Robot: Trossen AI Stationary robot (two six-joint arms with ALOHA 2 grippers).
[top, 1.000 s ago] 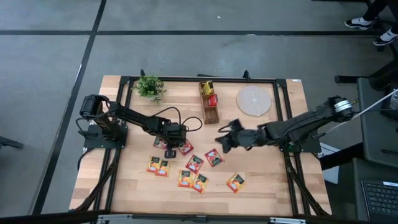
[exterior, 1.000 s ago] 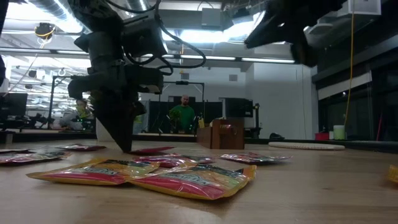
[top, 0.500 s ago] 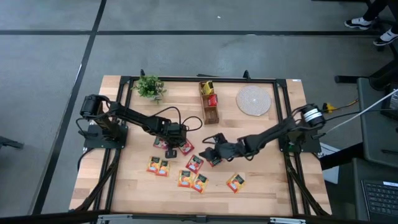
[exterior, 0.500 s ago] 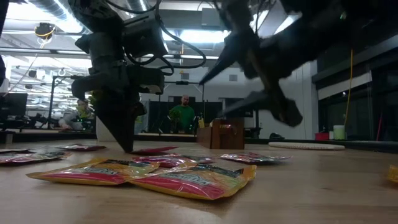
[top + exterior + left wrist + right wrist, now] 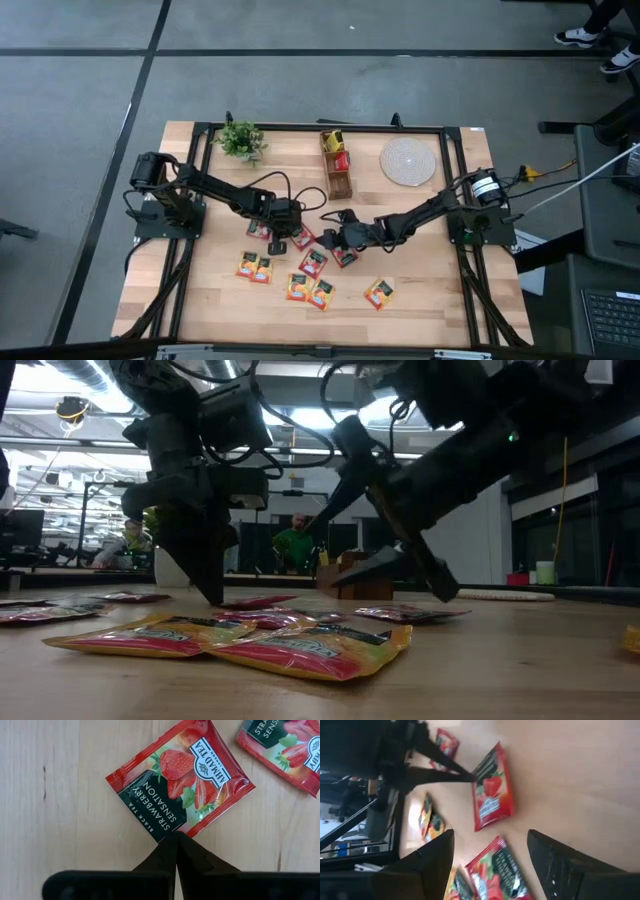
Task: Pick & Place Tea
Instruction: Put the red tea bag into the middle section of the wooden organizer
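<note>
Several flat tea sachets lie on the wooden table, red ones (image 5: 313, 262) toward the middle and orange ones (image 5: 298, 288) nearer the front edge. My left gripper (image 5: 281, 243) is shut, its tips down at the edge of one red strawberry sachet (image 5: 177, 785). My right gripper (image 5: 490, 857) is open and slants down just above the table, right of the left one. Another red sachet (image 5: 500, 870) lies below the gap between its fingers, and they touch nothing. In the low view both grippers stand behind the nearest orange sachets (image 5: 300, 645). My left gripper presses its shut fingertips (image 5: 176, 840) down at the edge of the red strawberry sachet (image 5: 167, 831), beside its dark label. The fingers come from above, steeply slanted. The sachet lies flat on the table.
A small wooden box (image 5: 338, 165) holding a yellow and a red sachet stands at the far middle. A potted plant (image 5: 241, 140) is at the far left and a round pale mat (image 5: 408, 160) at the far right. A black frame (image 5: 455, 200) borders the table.
My right gripper has come down from high above the table and gone toward the table's left, to the red sachets beside my left gripper, rolling as it went. The red sachet under my left fingertips has slid a little to the right; the other sachets have not moved.
</note>
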